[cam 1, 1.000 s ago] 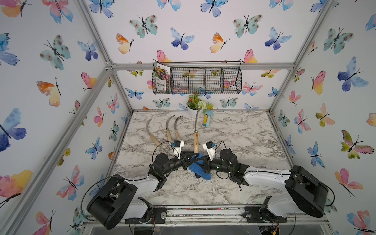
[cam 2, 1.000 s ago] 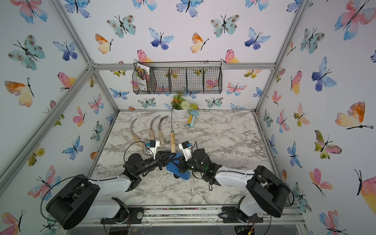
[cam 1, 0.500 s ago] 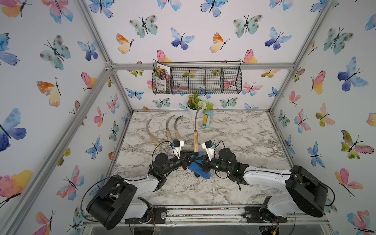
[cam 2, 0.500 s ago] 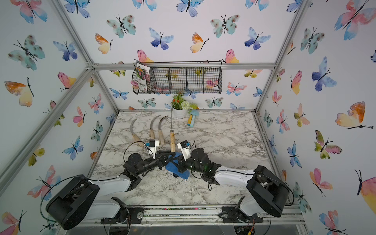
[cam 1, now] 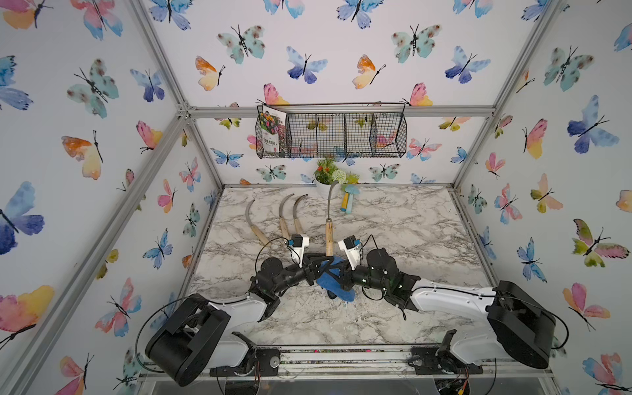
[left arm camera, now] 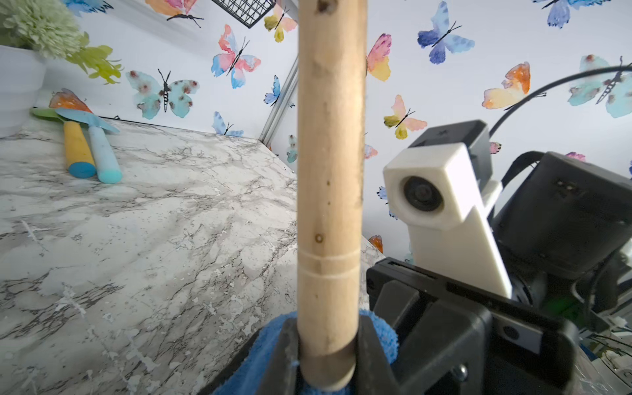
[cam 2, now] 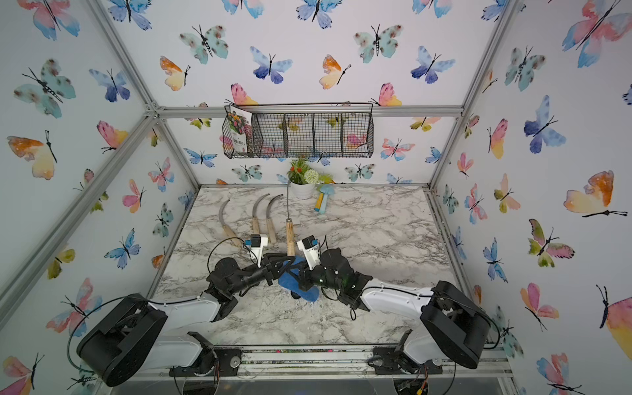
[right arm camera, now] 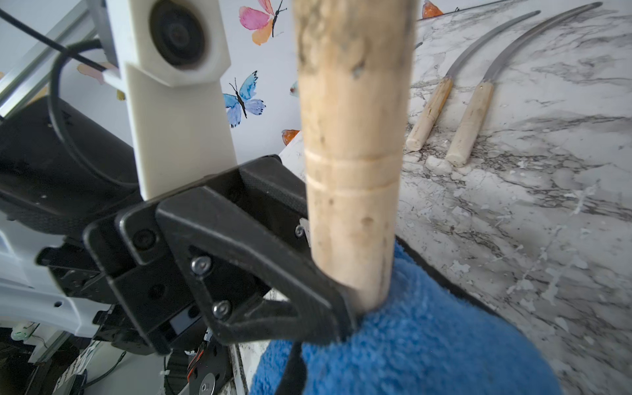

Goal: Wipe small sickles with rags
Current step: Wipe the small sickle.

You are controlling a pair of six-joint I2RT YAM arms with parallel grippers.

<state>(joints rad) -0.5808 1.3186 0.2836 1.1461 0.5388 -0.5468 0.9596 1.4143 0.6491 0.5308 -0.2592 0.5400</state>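
My left gripper (cam 1: 326, 265) is shut on the butt end of one small sickle's wooden handle (left arm camera: 328, 171); the handle (cam 1: 329, 236) and grey blade (cam 1: 329, 201) point toward the back wall. My right gripper (cam 1: 342, 273) is shut on the blue rag (cam 1: 337, 289), held right against that handle end and the left fingers (right arm camera: 307, 287). In the right wrist view the rag (right arm camera: 427, 335) hides the right jaws. Three more small sickles (cam 1: 254, 224) (cam 1: 284, 219) (cam 1: 298, 215) lie side by side on the marble table, left of the held one.
A white flower pot (cam 1: 325, 186) and two mushroom-shaped toys (cam 1: 347, 201) stand at the table's back edge, close to the held blade's tip. A black wire basket (cam 1: 330, 135) hangs on the back wall. Metal frame posts and butterfly walls close in the table's sides.
Hardly anything differs. The right gripper with the rag has hardly moved, and the held sickle keeps its place and direction.
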